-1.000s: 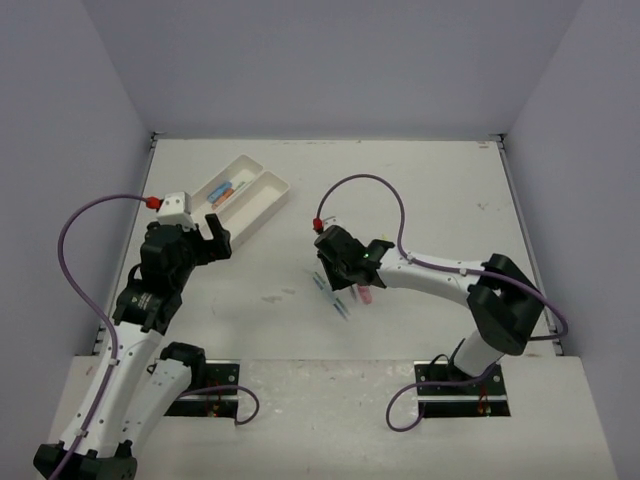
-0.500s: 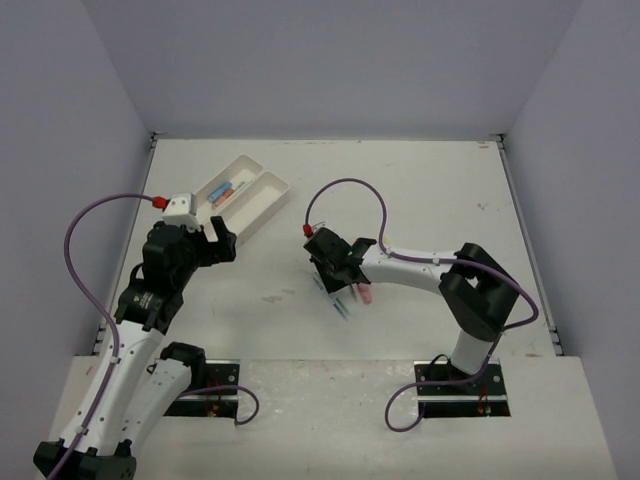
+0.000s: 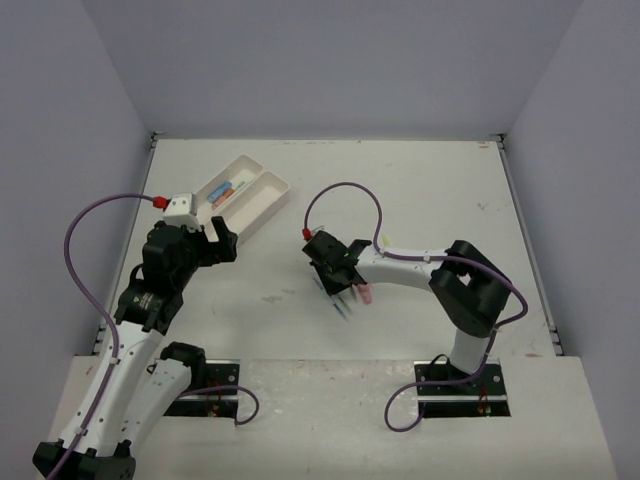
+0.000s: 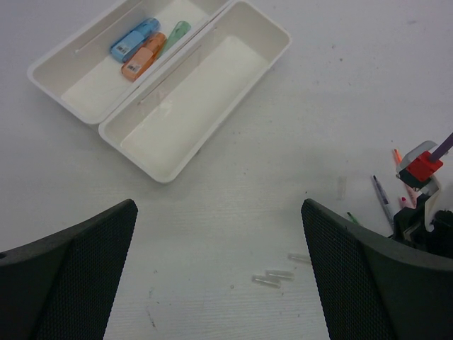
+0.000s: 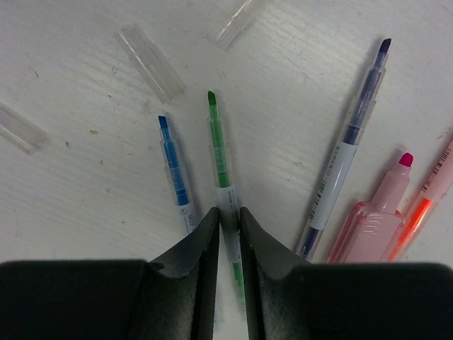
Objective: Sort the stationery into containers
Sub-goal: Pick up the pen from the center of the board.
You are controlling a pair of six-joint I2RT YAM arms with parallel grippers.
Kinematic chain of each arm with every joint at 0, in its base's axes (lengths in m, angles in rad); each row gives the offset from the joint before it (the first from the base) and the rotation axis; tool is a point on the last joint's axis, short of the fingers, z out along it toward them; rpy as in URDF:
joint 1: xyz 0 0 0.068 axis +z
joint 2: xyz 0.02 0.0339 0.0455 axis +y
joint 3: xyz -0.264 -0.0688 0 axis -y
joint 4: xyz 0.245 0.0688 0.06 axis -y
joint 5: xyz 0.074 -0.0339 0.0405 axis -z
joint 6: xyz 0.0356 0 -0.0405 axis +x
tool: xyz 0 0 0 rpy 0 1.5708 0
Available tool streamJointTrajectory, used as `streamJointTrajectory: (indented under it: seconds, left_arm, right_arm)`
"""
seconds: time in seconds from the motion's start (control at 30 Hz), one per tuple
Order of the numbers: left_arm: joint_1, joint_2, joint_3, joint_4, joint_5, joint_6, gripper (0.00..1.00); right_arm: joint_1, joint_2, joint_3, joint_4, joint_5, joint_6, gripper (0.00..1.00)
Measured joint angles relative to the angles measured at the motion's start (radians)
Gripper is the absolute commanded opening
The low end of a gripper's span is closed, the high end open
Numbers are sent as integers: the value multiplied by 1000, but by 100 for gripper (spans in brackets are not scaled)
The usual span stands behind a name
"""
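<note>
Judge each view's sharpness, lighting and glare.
Top external: even light, soft shadows; the loose pens are too small to tell apart. Left wrist: white trays sharp, no glare; its fingers dark in the lower corners. Right wrist: green pen crisp; clear caps faint against the white table.

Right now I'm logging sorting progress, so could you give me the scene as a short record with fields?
Tray with items: blue marker, orange marker, green marker
Second tray: empty
Left claw: open, empty, short of both trays
Right claw: closed on the green pen
Loose beside the green pen: blue pen, dark blue pen, pink marker, orange pen, clear caps
</note>
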Motion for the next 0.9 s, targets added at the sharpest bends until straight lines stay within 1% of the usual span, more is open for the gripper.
streamJointTrajectory:
  seconds: [0.07, 0.13, 0.17, 0.2, 0.23, 0.43, 0.53, 0.63, 0.7, 0.8, 0.9]
  left_arm:
    - [-1, 0, 0, 0, -1, 0, 100]
    - [-4, 1, 0, 0, -2, 0, 100]
    - [-5, 2, 0, 0, -3, -1, 100]
    - [-5, 3, 0, 0, -4, -1, 100]
    - [-5, 4, 0, 0, -8, -2, 100]
    - [-6, 45, 0, -12, -30, -68, 100]
    - [-6, 91, 0, -19, -3, -113, 100]
    - [-11, 145, 0, -11, 56, -147, 100]
    - [-61, 188, 0, 1, 60, -167, 100]
    - [-239, 329, 61, 6, 0, -186, 100]
    - [-362, 501, 128, 45, -39, -210, 100]
  right_arm:
    - [0, 0, -8, 8, 1, 1, 21]
    - [0, 0, -13, 15, 2, 1, 19]
    - [0, -2, -15, 18, 1, 2, 8]
    - [0, -3, -18, 21, 1, 2, 3]
    - [1, -7, -22, 26, 1, 4, 1]
    - [4, -83, -71, 0, 15, 2, 0]
    - [4, -173, -78, -27, 41, 2, 0]
    - [4, -303, -80, -42, 72, 2, 0]
    - [-4, -405, -85, -48, 88, 2, 0]
    - [-39, -564, -132, -46, 100, 7, 0]
    - [-93, -700, -194, -57, 107, 16, 0]
